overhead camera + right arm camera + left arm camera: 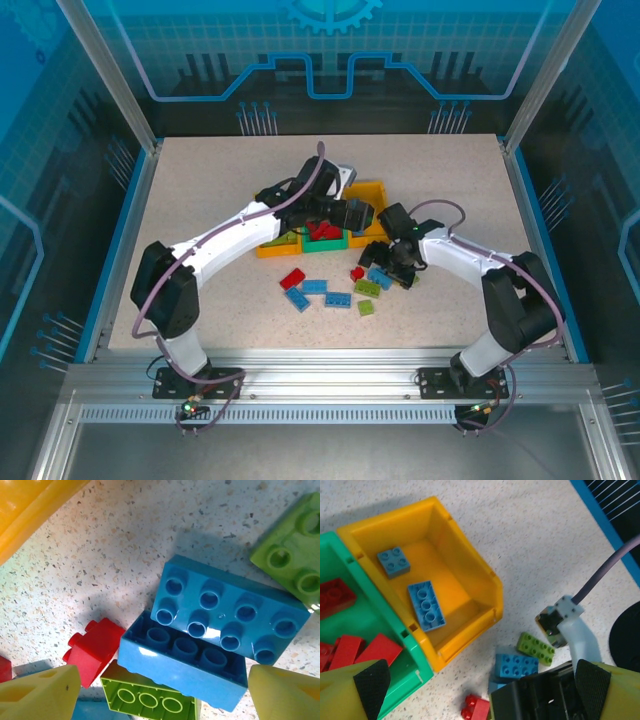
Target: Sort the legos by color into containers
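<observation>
Left hand [480, 690] spread wide above yellow bin [492, 592] corner, right hand [160, 690] apart astride blue bricks [225, 610], open table [100, 555] alongside

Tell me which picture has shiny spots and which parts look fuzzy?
Right wrist view: a white glare spot on the upturned blue brick; the yellow tool fingers at the bottom corners look fuzzy. Left wrist view: sharp, a grey shadow beside the yellow bin.

Top view looks down from behind the arms [230, 240] over the whole table [200, 180]. Left wrist view faces down on the yellow bin [470, 580]; right wrist view, much closer, seemingly shares its blue bricks [230, 610].
</observation>
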Robot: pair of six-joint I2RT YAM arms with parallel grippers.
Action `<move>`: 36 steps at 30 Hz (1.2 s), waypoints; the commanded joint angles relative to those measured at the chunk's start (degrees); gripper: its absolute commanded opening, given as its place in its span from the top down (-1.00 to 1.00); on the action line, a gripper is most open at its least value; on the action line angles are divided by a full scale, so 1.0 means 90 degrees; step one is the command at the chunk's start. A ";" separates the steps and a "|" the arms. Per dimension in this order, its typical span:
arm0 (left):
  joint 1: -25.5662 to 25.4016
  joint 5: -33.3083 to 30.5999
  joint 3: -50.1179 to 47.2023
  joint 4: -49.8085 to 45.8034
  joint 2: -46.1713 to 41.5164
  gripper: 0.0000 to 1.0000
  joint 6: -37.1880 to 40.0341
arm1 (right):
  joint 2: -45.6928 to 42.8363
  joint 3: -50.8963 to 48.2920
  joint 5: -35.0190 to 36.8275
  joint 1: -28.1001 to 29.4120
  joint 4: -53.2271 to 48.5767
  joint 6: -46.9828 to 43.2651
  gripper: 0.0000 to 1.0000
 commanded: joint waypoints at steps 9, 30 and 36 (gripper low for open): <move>0.0191 -0.0309 -0.0692 0.0120 -0.0883 -0.97 0.0026 | 0.0388 0.0431 0.0448 0.0158 -0.0564 -0.0085 -0.61; 0.0427 -0.0289 -0.1488 0.0264 -0.1389 -0.98 -0.0009 | 0.0668 0.0574 0.0419 0.0444 -0.0867 -0.0063 -0.63; 0.0481 -0.0253 -0.1608 0.0286 -0.1456 -0.97 0.0006 | 0.0796 0.0532 0.0429 0.0444 -0.0825 0.0028 -0.61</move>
